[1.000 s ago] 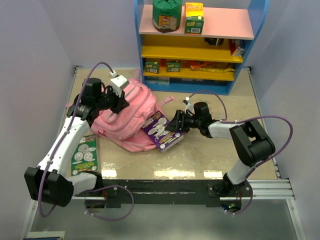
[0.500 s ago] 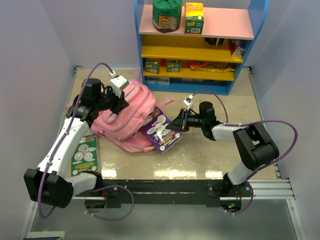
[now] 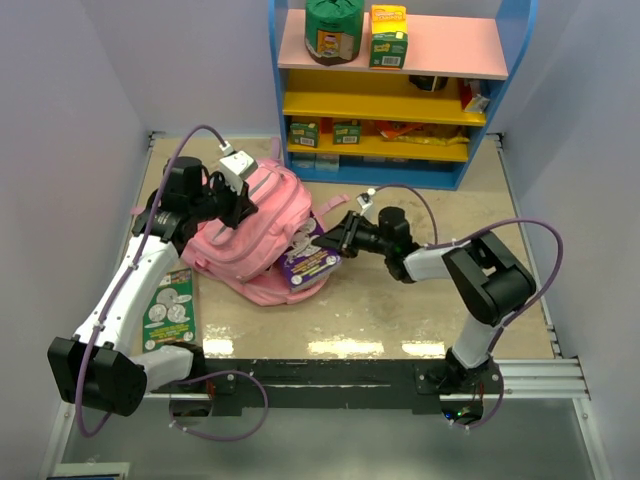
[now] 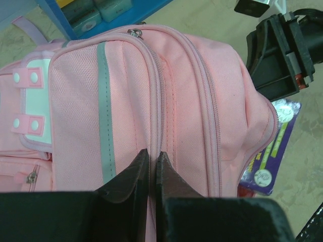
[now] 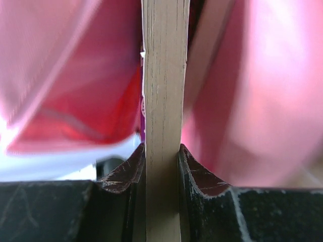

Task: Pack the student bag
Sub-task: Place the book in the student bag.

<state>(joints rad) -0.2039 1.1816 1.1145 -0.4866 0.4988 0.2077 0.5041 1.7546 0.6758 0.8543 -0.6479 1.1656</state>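
Note:
The pink student bag (image 3: 250, 235) lies on the table left of centre; it also fills the left wrist view (image 4: 151, 91). My left gripper (image 3: 240, 200) is shut on a fold of the bag's fabric by a zipper seam (image 4: 151, 154). My right gripper (image 3: 335, 238) is shut on a purple book (image 3: 305, 258), edge-on in the right wrist view (image 5: 164, 101). The book's far end sits inside the bag's opening, with pink fabric on both sides. Part of the purple cover shows past the bag in the left wrist view (image 4: 267, 161).
A green book (image 3: 168, 305) lies flat at the table's left near my left arm. A blue shelf unit (image 3: 400, 90) with boxes and a green tub stands at the back. White walls bound both sides.
My right gripper has moved left with the purple book, pushing it from beside the bag into the bag's opening. My left gripper has stayed put on the fabric.

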